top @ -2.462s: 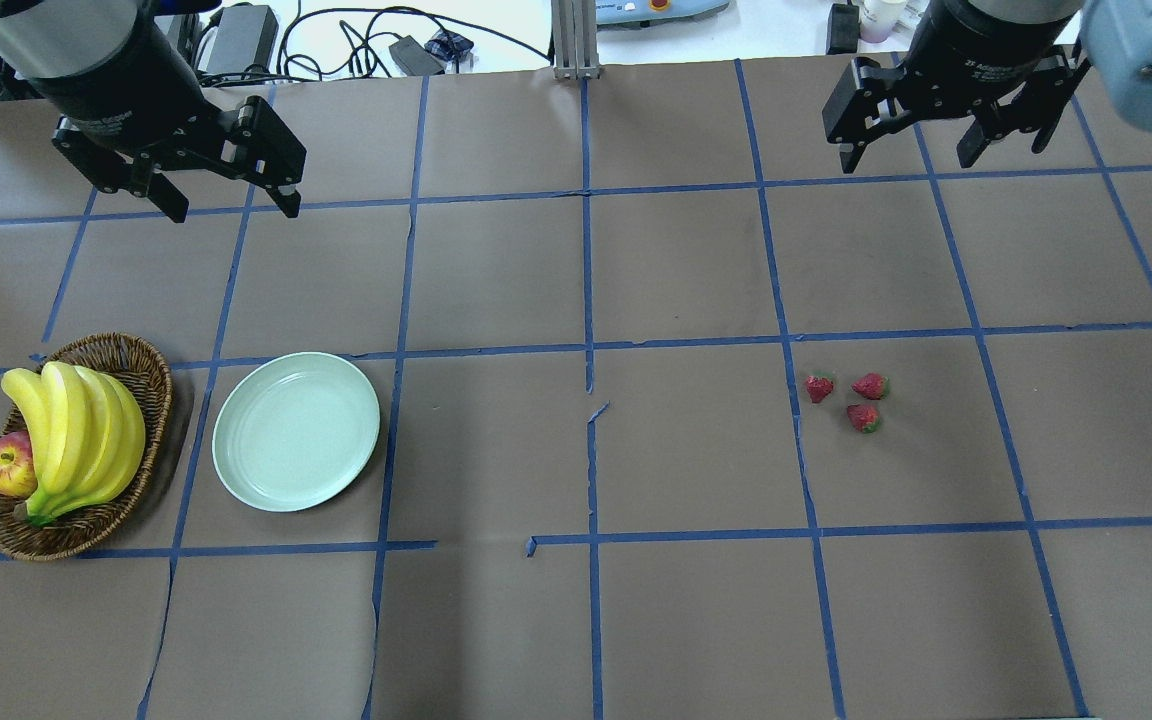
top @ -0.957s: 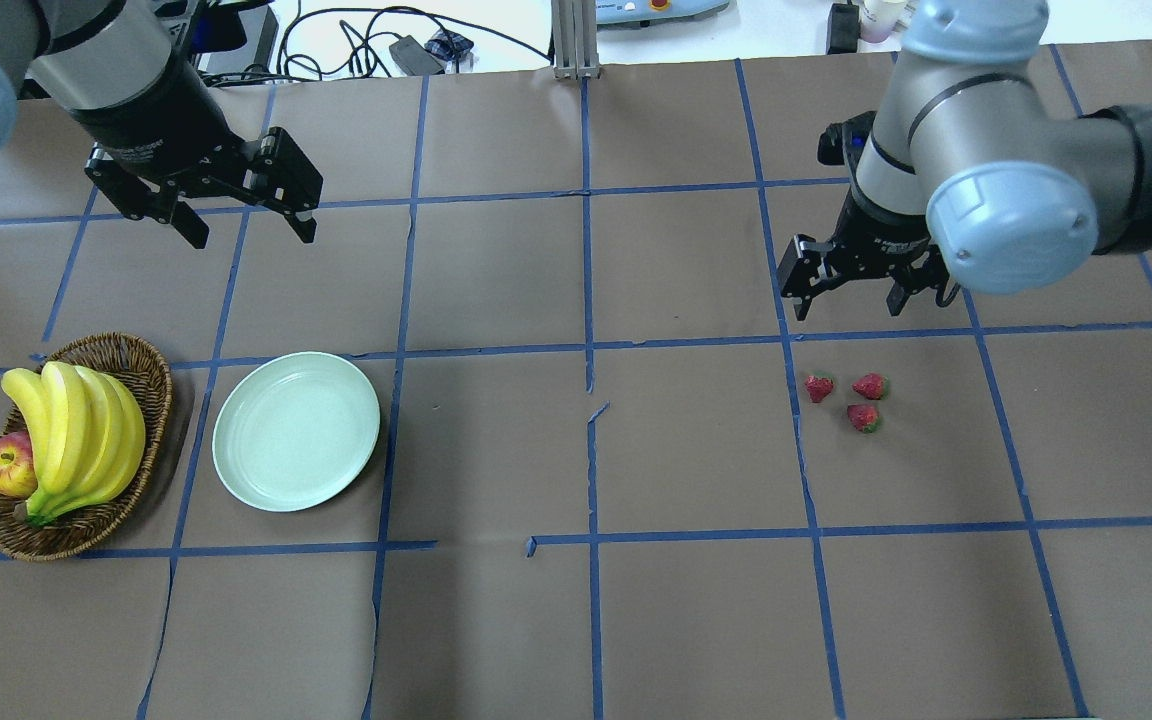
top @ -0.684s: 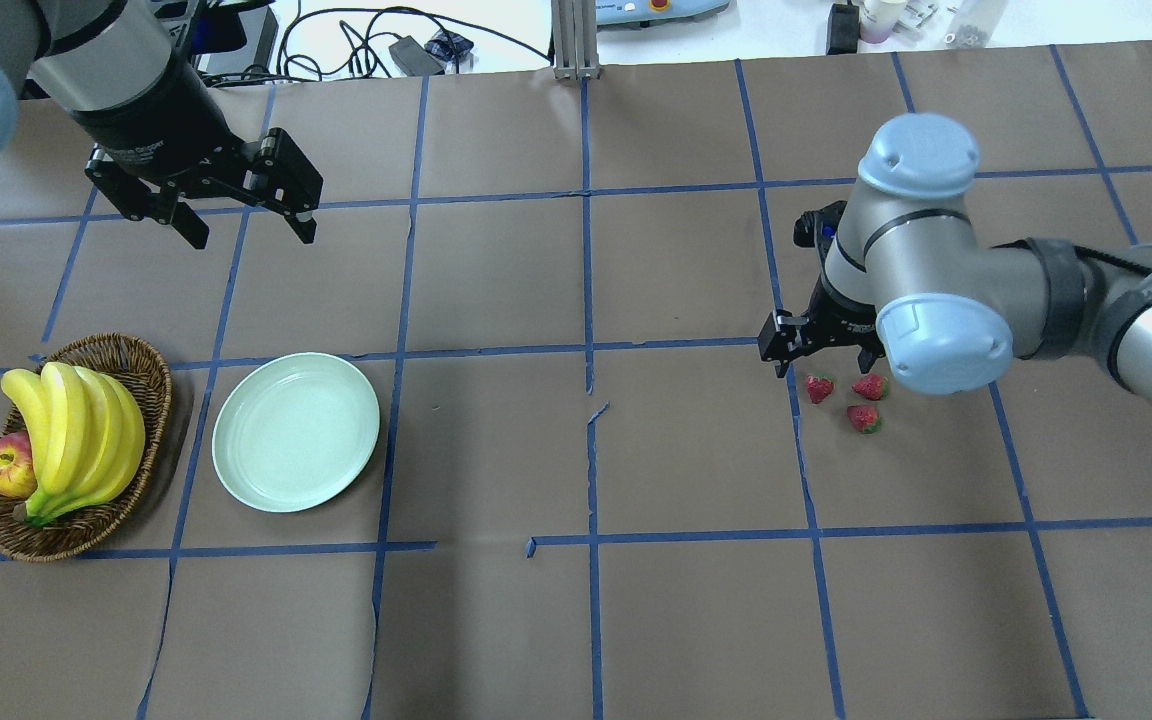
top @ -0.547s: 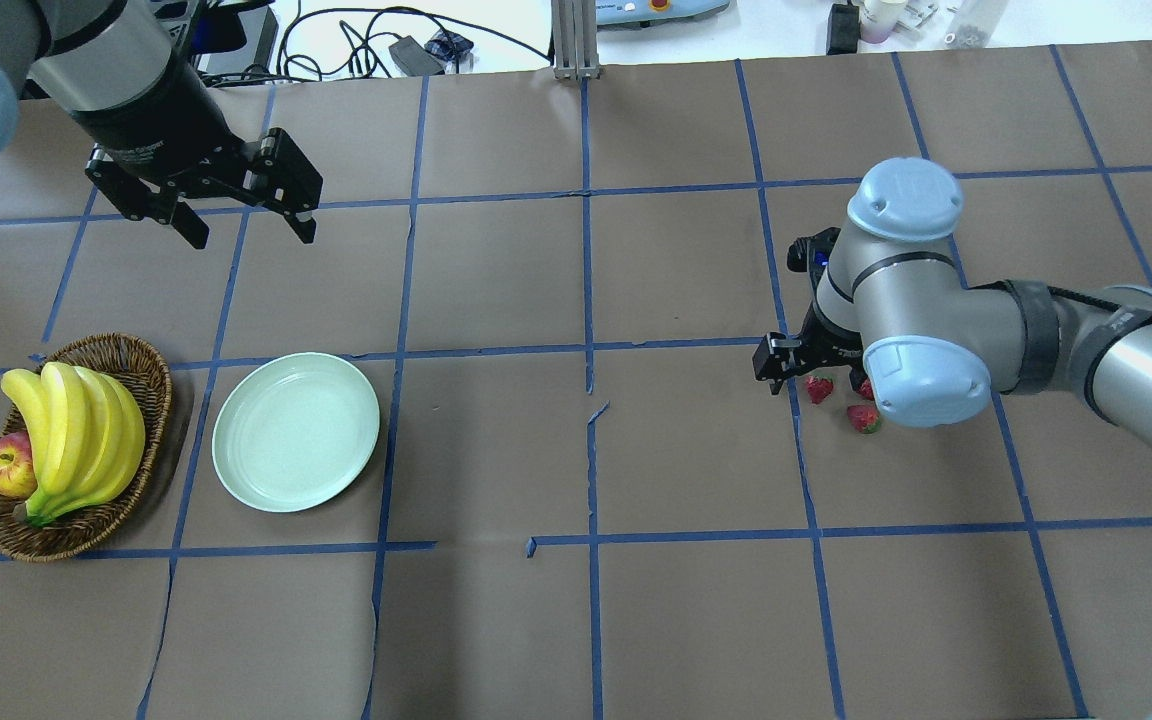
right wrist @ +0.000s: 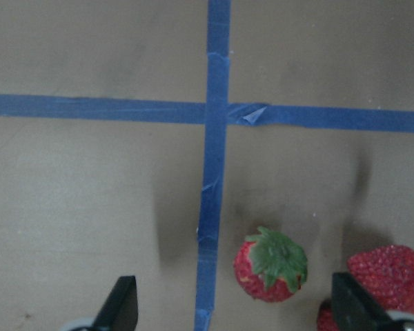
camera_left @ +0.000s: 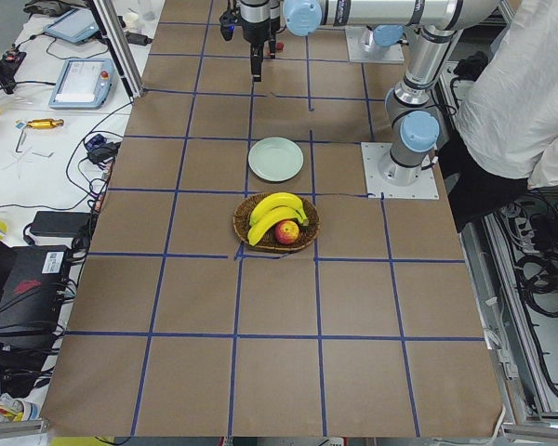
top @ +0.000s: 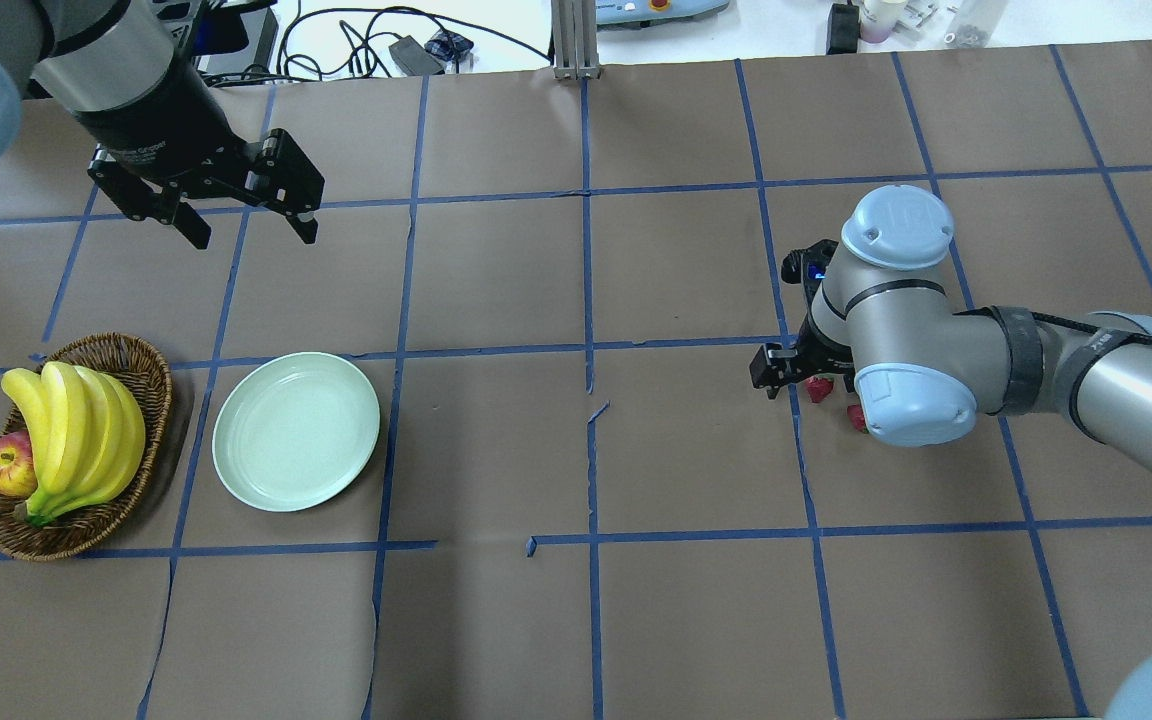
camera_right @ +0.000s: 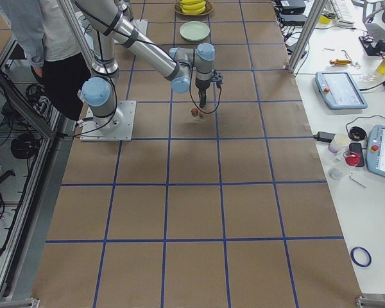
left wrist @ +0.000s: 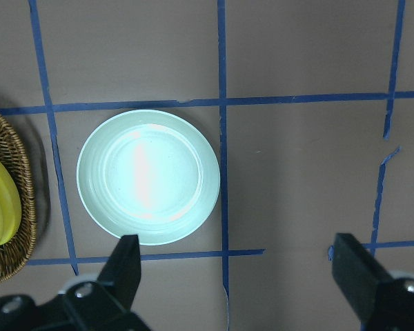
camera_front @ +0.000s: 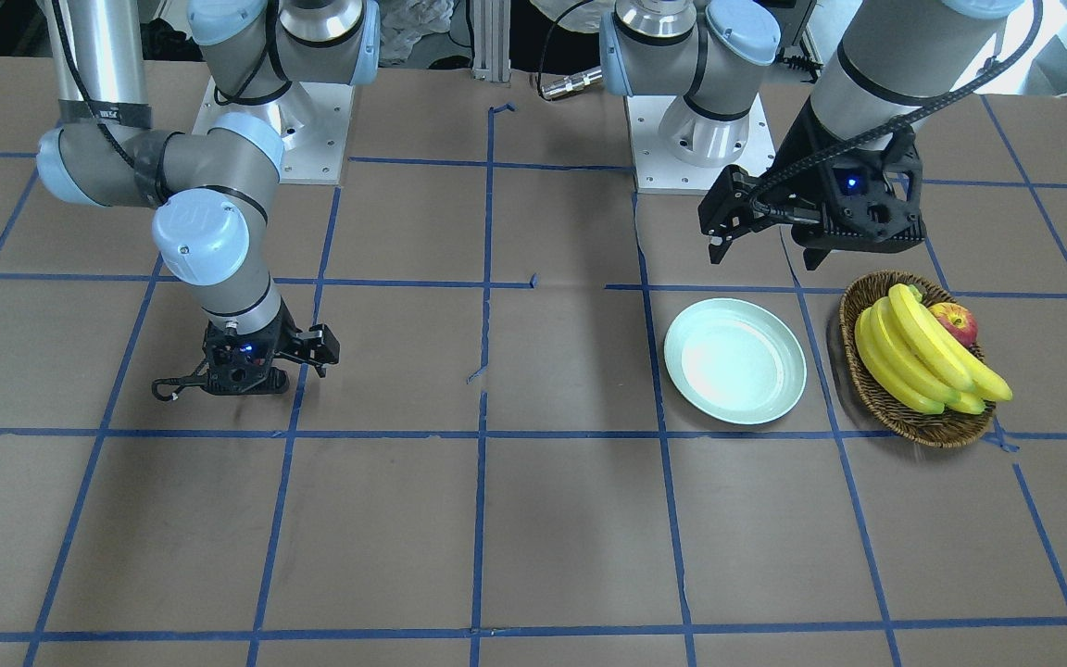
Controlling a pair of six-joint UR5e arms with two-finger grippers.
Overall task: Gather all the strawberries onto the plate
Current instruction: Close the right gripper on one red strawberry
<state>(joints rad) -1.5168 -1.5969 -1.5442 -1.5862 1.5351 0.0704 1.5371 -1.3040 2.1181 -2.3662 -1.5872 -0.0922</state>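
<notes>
Two strawberries (top: 818, 390) peek out from under my right wrist, right of centre on the table. Up close, one strawberry (right wrist: 270, 267) lies between the open fingers of my right gripper (right wrist: 234, 310), which hangs low over it. A second strawberry (right wrist: 390, 272) sits by the right finger, and the edge of a third shows below it. The pale green plate (top: 296, 431) lies empty at the left. My left gripper (top: 253, 235) hovers open behind the plate, which lies left of centre in the left wrist view (left wrist: 148, 176).
A wicker basket (top: 126, 352) with bananas (top: 76, 430) and an apple (top: 6, 465) stands left of the plate. Blue tape lines cross the brown paper. Cables and devices lie beyond the far edge. A person (camera_left: 530, 93) stands beside the robot's base.
My right arm swung from the back right forward and down until its open gripper sits over the strawberries. The left gripper shifted slightly early on, then stayed still.
</notes>
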